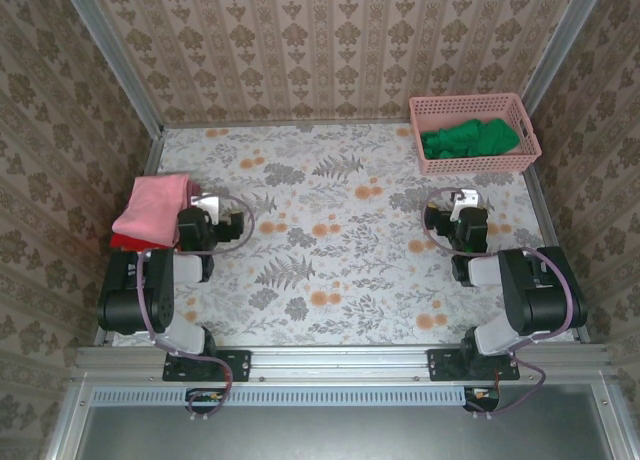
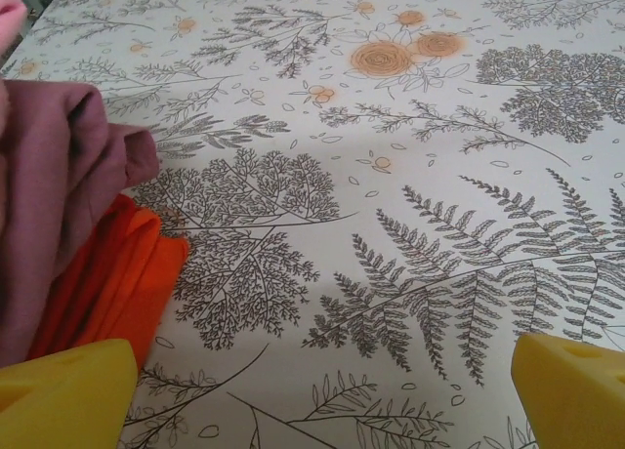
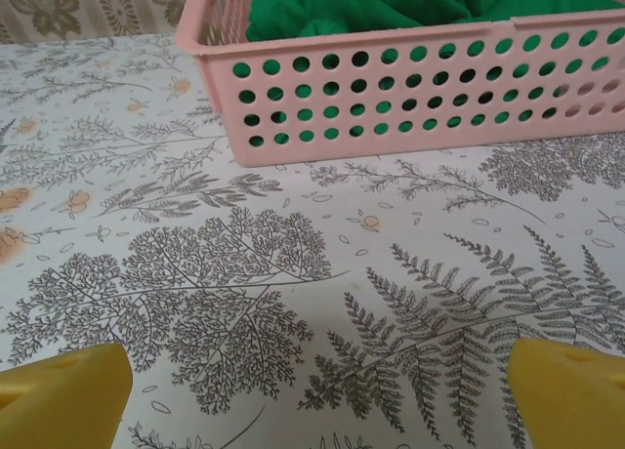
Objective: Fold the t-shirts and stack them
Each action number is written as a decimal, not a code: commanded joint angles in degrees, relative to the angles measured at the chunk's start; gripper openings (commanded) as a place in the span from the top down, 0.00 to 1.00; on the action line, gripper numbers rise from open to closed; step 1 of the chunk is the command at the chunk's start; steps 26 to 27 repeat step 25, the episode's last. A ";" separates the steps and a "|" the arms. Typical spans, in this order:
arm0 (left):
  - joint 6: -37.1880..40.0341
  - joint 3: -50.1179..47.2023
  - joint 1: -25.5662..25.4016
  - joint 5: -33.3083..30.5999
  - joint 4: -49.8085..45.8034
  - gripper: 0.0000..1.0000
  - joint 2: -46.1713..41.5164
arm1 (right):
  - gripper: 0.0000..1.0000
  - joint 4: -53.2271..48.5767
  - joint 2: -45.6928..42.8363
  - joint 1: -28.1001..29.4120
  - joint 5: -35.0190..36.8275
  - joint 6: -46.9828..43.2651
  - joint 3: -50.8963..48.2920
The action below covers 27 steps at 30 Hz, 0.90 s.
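Jaws stand wide and empty on the left gripper (image 1: pixel 228 220) and right gripper (image 1: pixel 450 208). Folded shirts (image 1: pixel 152 208) lie stacked at left; next, probably, lifting the green cloth (image 1: pixel 468 140) from the basket (image 1: pixel 420 130).

I see a white tablecloth (image 1: pixel 340 270) printed with grey ferns, grey foliage and orange blossoms. There is a salmon-pink t-shirt (image 1: pixel 153 205), a dusty-mauve t-shirt (image 2: pixel 49 224) and an orange-red t-shirt (image 2: pixel 122 283). The basket (image 3: pixel 391 34) is pale pink, patterned with round holes; the cloth (image 3: pixel 371 5) in it is vivid green. The wallpaper (image 1: pixel 330 40) is beige with brown damask motifs. The left gripper (image 2: pixel 317 400) and right gripper (image 3: pixel 317 395) have yellow pads.
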 commanded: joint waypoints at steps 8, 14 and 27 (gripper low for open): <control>0.66 1.01 0.14 -3.28 3.23 0.00 -0.29 | 0.00 0.46 0.36 -0.14 -1.90 0.54 2.02; 0.66 1.06 0.14 -3.30 3.23 0.00 -0.24 | 0.00 0.46 0.38 -0.14 -1.80 0.40 2.06; 0.66 1.01 0.23 -3.12 3.23 0.00 -0.27 | 0.00 0.91 0.28 -0.06 -1.76 0.41 1.74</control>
